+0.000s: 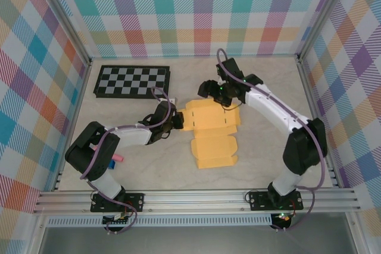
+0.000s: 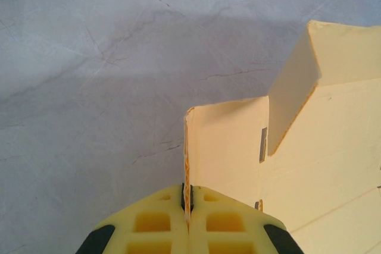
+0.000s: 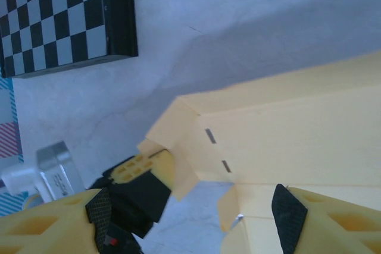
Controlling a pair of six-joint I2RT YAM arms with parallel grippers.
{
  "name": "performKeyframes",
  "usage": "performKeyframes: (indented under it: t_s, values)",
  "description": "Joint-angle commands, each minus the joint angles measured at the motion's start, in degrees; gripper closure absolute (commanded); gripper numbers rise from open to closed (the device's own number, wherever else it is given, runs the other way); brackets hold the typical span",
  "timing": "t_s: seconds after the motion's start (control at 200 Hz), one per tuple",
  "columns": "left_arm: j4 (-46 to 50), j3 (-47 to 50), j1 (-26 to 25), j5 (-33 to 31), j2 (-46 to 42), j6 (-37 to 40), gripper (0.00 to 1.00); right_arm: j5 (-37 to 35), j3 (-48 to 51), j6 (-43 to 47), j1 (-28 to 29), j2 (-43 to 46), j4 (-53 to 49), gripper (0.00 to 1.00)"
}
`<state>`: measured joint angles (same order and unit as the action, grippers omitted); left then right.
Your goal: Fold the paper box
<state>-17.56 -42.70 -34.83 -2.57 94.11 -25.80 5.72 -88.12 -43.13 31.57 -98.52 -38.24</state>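
The box [image 1: 211, 129] lies mid-table between the arms, its long axis running near to far. The left gripper [image 1: 174, 121] is clamped on its raised left flap. The right gripper [image 1: 223, 95], jaws spread and empty, sits at the far edge.

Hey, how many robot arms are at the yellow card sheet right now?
2. The left arm reaches in from the left, jaws shut on an upturned edge of the paper box. The right arm is at the far edge, jaws open.
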Motion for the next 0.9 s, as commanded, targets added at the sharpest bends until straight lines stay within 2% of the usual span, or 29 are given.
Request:
performKeyframes:
  t_s: [0.0,0.225,0.515,0.895]
  values:
    - [-3.59,0.76,-0.33,0.54,-1.52,1.33,1.0,-0.07,-6.75,-2.0,1.81,-6.71,-8.11,0.26]
    - [-5.66,2.14,-0.32,0.46,-1.92,1.18,1.0,-6.36,-21.12,-4.48,6.27,-18.04,-18.11,0.29]
    - [-6.55,2.53,-0.34,0.34,-2.0,1.17,1.0,-8.62,-27.73,-6.57,7.32,-24.92,-21.47,0.3]
    - [-5.91,3.28,-0.39,-1.45,-2.96,1.11,1.0,-11.17,-20.39,-3.78,7.54,-23.05,-19.72,0.42]
